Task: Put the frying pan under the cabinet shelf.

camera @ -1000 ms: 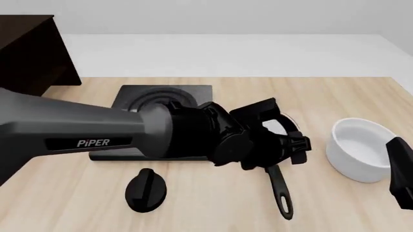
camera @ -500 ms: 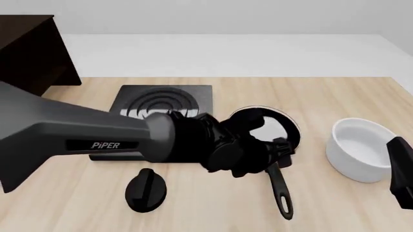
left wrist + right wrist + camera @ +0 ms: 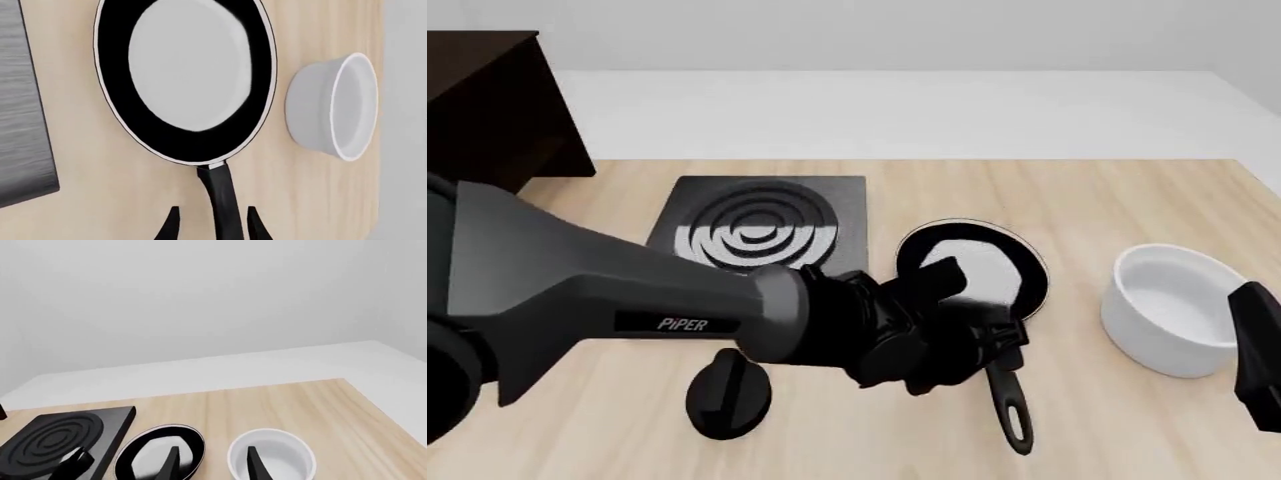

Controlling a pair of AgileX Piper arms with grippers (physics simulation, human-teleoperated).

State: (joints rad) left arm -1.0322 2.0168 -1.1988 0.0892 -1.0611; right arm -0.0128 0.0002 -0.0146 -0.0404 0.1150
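The frying pan (image 3: 972,268) lies flat on the table between the stove plate and the white pot, its long handle (image 3: 1009,400) pointing toward the near edge. In the left wrist view the frying pan (image 3: 187,80) fills the frame. My left gripper (image 3: 212,227) is open and low over the table, one finger on each side of the handle near the pan, with a gap on both sides. The cabinet shelf (image 3: 487,100) stands at the far left. My right gripper (image 3: 212,465) is open and holds nothing, raised at the right.
A white deep pot (image 3: 1168,305) stands to the right of the pan. The black stove plate (image 3: 761,235) lies to the pan's left. A small black knob (image 3: 727,395) sits near the front. The right arm (image 3: 1254,350) shows at the right edge.
My left arm has dropped lower and drawn back toward the near edge, uncovering the stove plate and the pan's bowl. Its gripper now straddles the handle. The right arm has not moved.
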